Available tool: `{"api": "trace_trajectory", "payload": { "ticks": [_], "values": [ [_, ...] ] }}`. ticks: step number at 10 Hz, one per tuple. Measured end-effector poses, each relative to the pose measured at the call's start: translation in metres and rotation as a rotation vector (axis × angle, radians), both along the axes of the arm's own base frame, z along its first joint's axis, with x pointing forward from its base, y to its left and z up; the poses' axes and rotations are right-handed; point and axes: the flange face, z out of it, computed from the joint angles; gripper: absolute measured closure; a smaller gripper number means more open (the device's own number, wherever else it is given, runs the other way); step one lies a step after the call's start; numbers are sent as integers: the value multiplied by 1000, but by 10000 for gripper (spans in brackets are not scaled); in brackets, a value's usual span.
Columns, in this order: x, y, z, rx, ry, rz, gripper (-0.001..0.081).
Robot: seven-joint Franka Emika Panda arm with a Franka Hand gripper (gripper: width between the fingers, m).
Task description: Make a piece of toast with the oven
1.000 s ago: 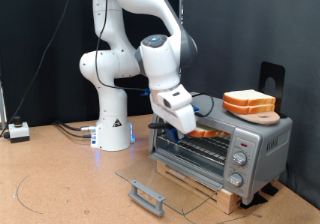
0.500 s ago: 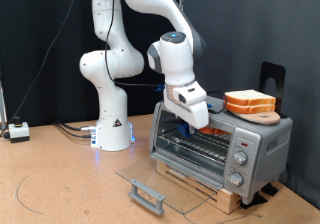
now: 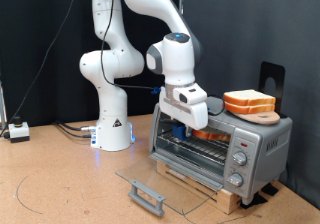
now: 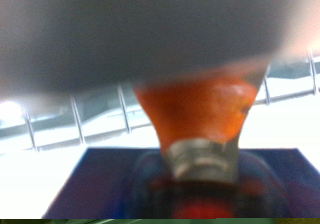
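The oven (image 3: 240, 149) stands at the exterior view's right, its glass door (image 3: 165, 179) folded down flat with the grey bar handle (image 3: 147, 196) at the front. My gripper (image 3: 198, 127) reaches into the oven's mouth, fingertips inside the cavity. The piece of toast (image 3: 211, 134) shows as an orange strip just inside, above the wire rack (image 3: 195, 154). In the wrist view a spatula's blade fills the middle as an orange blur right at the fingers, with the rack bars (image 4: 90, 119) behind it. The gripper is shut on the spatula's blue grip.
A stack of matching bread slices (image 3: 249, 103) lies on a wooden board on top of the oven. Two knobs (image 3: 238, 161) line the oven's front right. The arm's white base (image 3: 112, 134) stands at the left, with a small white box (image 3: 18, 132) at the far left.
The gripper kept its height and pushed further into the cavity with the spatula, then settled slightly to the left.
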Motion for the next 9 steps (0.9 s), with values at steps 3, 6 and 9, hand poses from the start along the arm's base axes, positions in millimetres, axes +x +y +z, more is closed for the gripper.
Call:
{"api": "trace_trajectory", "payload": {
  "ticks": [3, 6, 9],
  "values": [
    [-3, -22, -9, -25, -12, 22, 410],
    [1, -45, -8, -17, -18, 26, 410],
    [5, -72, -7, -8, -24, 15, 410]
  ]
}}
